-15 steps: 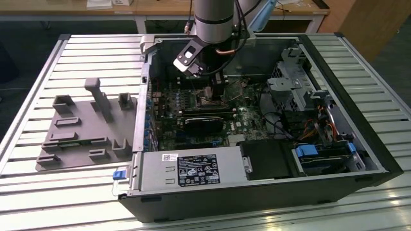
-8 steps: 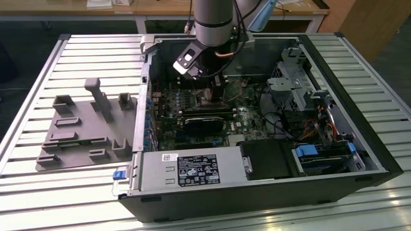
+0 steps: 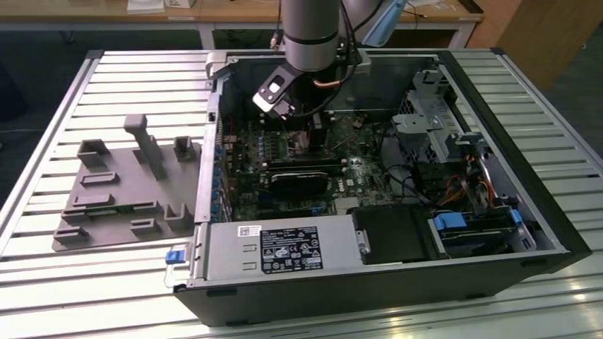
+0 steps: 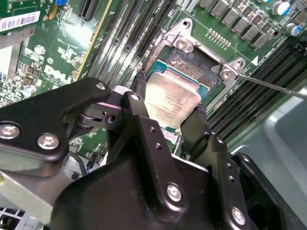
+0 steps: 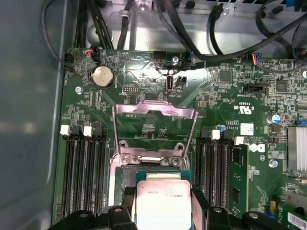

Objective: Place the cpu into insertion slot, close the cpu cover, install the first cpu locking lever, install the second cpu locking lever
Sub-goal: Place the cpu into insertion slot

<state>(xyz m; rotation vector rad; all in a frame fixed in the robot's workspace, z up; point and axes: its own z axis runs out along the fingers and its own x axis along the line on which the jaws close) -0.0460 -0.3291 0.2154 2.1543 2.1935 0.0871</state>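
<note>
The cpu, a flat square chip with a silver-grey top, sits between my gripper's two black fingers, which press on its opposite edges. It is over the insertion slot, whose dark centre shows beyond the chip's far edge; I cannot tell whether it is seated. In the first wrist view the cpu is just in front of the cpu cover, a silver frame standing swung open off the slot. A thin metal lever sticks out beside the socket. In the exterior view my gripper reaches down into the computer case.
Long black memory slots flank the socket on both sides. A black card lies on the motherboard in front of the arm, with the power supply nearer still. Cables and drive bays crowd the exterior view's right. A grey fixture plate lies outside the case.
</note>
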